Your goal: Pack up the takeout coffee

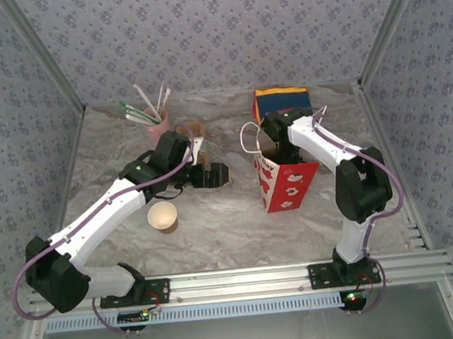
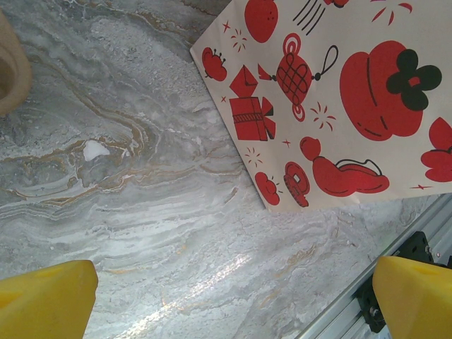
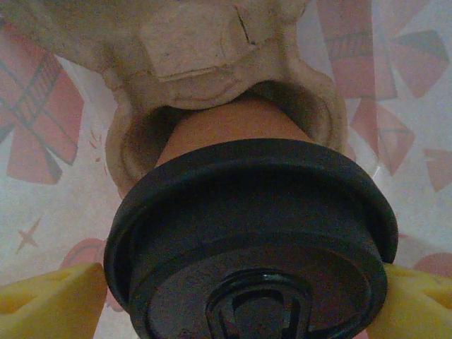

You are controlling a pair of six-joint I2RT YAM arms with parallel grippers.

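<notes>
inside the paper bag [image 1: 287,184], the takeout coffee [image 3: 244,212] sits in a pulp tray [image 3: 205,63] hollow, right gripper [image 3: 233,302] spread around its lid, contact unclear; an off-centre withdrawal could drag it over. left gripper [image 2: 233,296] hangs wide, empty.

Tabletop [image 2: 141,212]: stone look, grey with brown streaks, smooth, a bit shiny.
Bag [image 2: 339,106]: paper, matt, red pictures printed on.
Takeout coffee [image 3: 233,131]: brown paper side, smooth.
Lid [image 3: 247,219]: black plastic, dull shine, tiny specks.
Tray [image 3: 198,56]: pressed paper pulp, pale, rough, grainy.
Open cup [image 1: 162,216]: tan paper.
Rail [image 1: 236,282]: silver metal, ribbed.
</notes>
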